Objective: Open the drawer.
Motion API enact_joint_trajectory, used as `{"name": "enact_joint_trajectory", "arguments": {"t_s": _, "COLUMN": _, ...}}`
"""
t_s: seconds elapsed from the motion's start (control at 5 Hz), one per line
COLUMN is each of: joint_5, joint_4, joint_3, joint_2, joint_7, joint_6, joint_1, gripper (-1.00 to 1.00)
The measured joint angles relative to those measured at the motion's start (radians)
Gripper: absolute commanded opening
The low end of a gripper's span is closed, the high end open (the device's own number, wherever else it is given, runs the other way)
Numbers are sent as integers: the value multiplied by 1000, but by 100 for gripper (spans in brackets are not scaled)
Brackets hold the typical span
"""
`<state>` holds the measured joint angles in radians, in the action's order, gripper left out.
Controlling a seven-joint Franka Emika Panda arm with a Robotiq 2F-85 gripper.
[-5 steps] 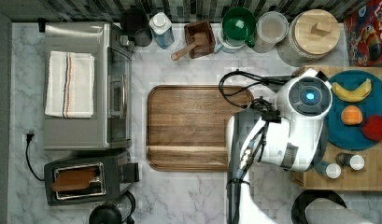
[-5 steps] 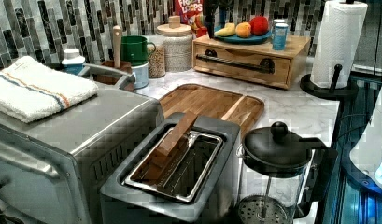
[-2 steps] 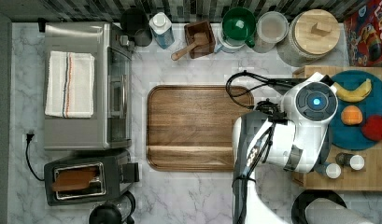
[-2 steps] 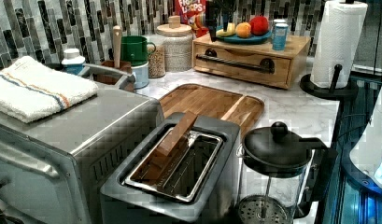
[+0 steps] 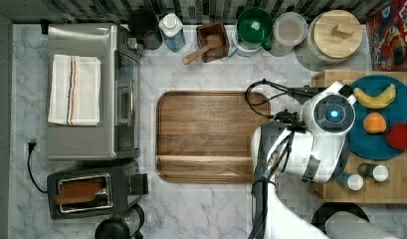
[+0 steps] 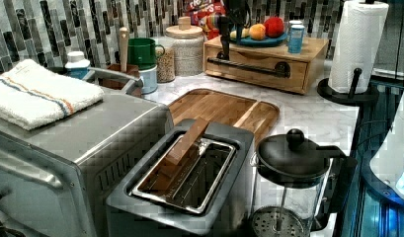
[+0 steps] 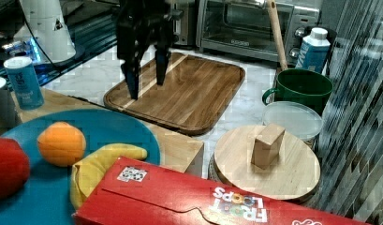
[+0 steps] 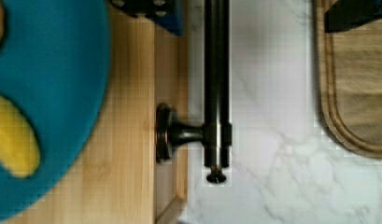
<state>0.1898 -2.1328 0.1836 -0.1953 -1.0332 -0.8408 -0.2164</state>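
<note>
Above drawer handle, gripper hangs with fingers spread, not yet straddling or touching bar; drawer shut, tray nearby

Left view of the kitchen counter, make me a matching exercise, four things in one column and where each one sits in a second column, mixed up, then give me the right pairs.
Things:
1. folded towel
2. wooden block
3. blue plate of fruit
4. wooden spoon

Places:
A. on top of the bamboo drawer unit
B. on top of the toaster oven
C. standing in a wooden box beside the green mug
D. leaning in a slot of the toaster

Pairs: 1-B, 2-D, 3-A, 4-C
</note>
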Motion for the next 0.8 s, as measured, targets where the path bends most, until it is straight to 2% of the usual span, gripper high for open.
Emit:
{"name": "enact_joint_trajectory", "arguments": {"t_s": 0.4, "joint_5": 1, "joint_4": -59, "joint_3": 29, "joint_2": -56, "joint_7": -9, "joint_6": -79, "joint_1": -12, "gripper": 100}}
{"name": "enact_joint_trajectory", "arguments": {"t_s": 0.8, "joint_5": 21, "joint_4": -76, "joint_3": 23, "joint_2": -121, "joint_7": -3, "joint_6": -112, "joint_1": -1, "gripper": 100}}
